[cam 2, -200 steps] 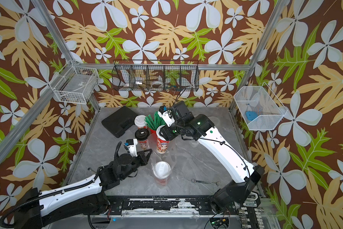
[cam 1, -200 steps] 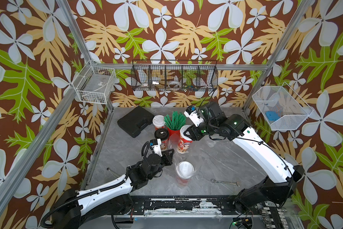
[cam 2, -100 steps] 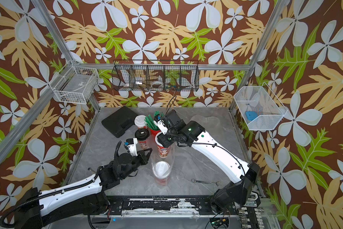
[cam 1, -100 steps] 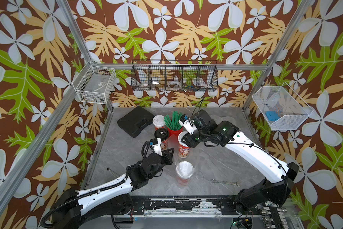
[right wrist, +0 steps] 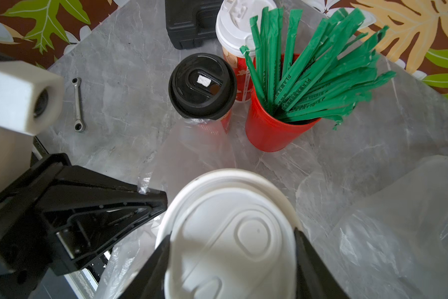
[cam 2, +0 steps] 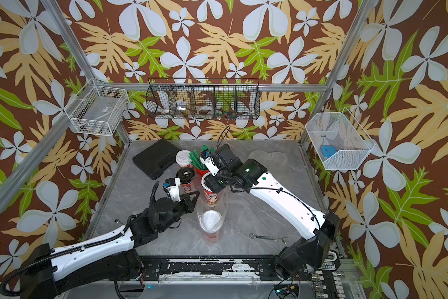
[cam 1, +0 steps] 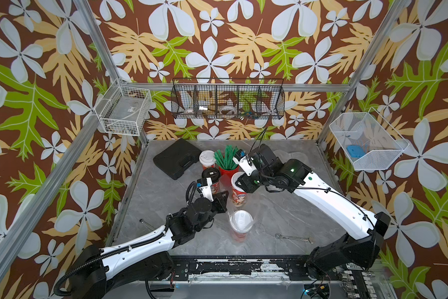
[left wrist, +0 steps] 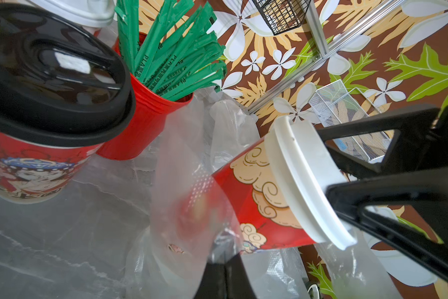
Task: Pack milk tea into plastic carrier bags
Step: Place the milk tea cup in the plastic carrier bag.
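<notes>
Right wrist view gives the clearest look: the right gripper (right wrist: 230,238) has its two black fingers clamped on either side of the white dome lid of a tall red printed paper cup (right wrist: 233,204), so it's got that cup by the top. Just beside it, the left gripper (right wrist: 158,201) has its fingers pressed together, pinching the edge of a clear crinkly plastic bag (left wrist: 184,168).

In both top views that bag stands around the middle of the grey marble-look counter (cam 1: 165,202), a bit toward the front edge, and there's already a second red cup with a white dome lid (cam 1: 241,221) upright inside it. The gripped cup is just behind the bag, on the back-edge side. From the left wrist view the bag film covers its lower part, but I honestly can't tell if the base is inside the bag mouth or only behind the film, or whether it touches the counter.

Rest of the drinks: a red cup with a black lid (right wrist: 202,85) stands just behind the left gripper, and another white-lidded red cup (right wrist: 234,23) stands further back, both right next to a red pot (right wrist: 272,129) stuffed with green wrapped straws. The other clear plastic bag (cam 2: 269,158) lies near the back right corner.

Also on the counter: a black plastic case (cam 1: 177,161) toward the back left corner and a silver spanner (cam 1: 294,237) near the front edge, right side.
</notes>
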`<state>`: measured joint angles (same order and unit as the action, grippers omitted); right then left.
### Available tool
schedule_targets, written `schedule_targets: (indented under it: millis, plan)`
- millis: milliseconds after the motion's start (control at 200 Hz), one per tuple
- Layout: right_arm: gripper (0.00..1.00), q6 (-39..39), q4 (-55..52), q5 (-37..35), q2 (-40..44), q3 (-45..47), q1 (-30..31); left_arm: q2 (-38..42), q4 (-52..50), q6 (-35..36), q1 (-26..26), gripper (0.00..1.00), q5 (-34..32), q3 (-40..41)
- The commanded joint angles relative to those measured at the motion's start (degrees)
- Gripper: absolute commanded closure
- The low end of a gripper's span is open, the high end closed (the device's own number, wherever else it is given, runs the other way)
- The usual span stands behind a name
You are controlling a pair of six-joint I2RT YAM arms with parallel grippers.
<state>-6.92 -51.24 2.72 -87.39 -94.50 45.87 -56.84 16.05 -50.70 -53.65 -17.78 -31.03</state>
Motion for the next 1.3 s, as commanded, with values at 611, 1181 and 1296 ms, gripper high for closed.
schedule_targets:
  millis: [611,1181,1296]
  plan:
    - [0.47,-0.29,1.09,1.06,0.3,2.74,0.62,-1.08,-0.24,3.5,0.08,1.0,-1.91,-2.9]
    - [0.47,-2.65,7.18,-0.8,-0.23,11.11,2.03,-0.73,-0.56,3.94,0.04,1.0,-2.26,-3.69]
    - [0.45,-3.25,8.33,-0.87,-0.41,12.63,2.1,-0.64,-0.67,3.87,0.04,1.0,-2.26,-3.78]
